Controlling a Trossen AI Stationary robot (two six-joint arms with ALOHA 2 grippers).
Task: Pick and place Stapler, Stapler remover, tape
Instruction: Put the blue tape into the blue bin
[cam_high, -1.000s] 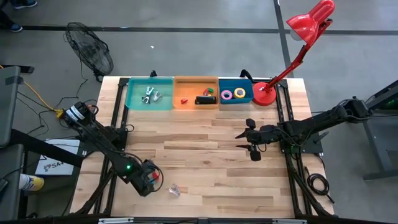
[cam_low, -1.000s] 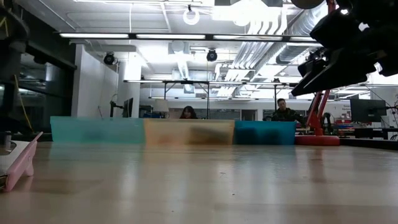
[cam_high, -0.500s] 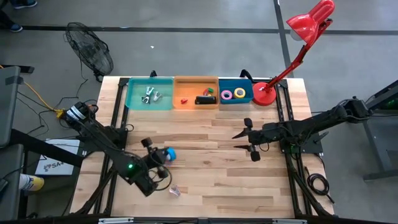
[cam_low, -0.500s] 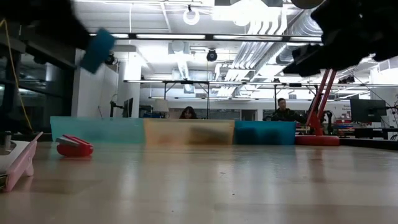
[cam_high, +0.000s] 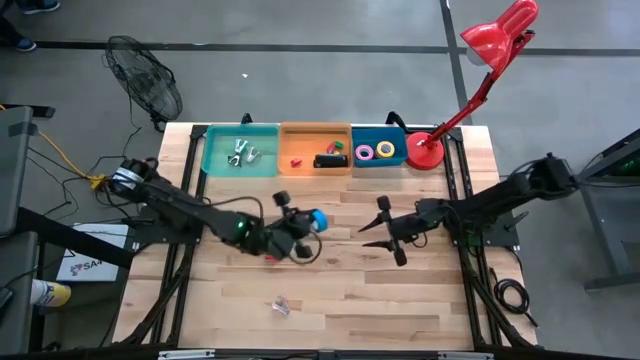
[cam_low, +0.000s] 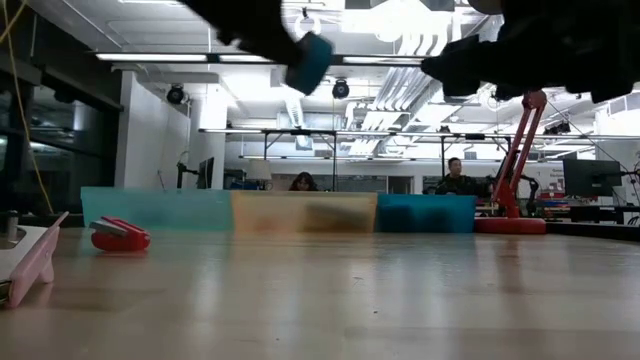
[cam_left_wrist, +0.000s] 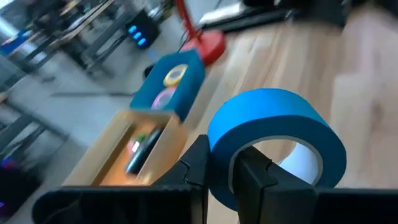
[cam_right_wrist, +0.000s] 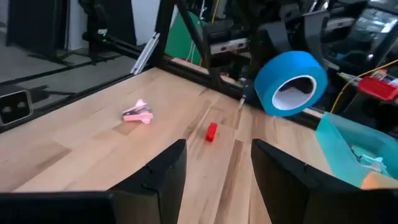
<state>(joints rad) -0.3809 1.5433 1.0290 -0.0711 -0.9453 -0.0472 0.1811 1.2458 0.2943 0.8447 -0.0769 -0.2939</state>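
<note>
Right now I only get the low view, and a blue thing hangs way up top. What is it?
Observer: It's a ring-shaped roll of blue tape. The left gripper pinches the roll's wall.
Operator: What's inside the dark blue plastic bin? I only see its side.
Observer: A yellow tape roll and a pink tape roll lie in the dark blue plastic bin.
Operator: Is the other gripper holding anything?
Observer: No. The right gripper is open and empty, pointing toward the blue tape.
</note>
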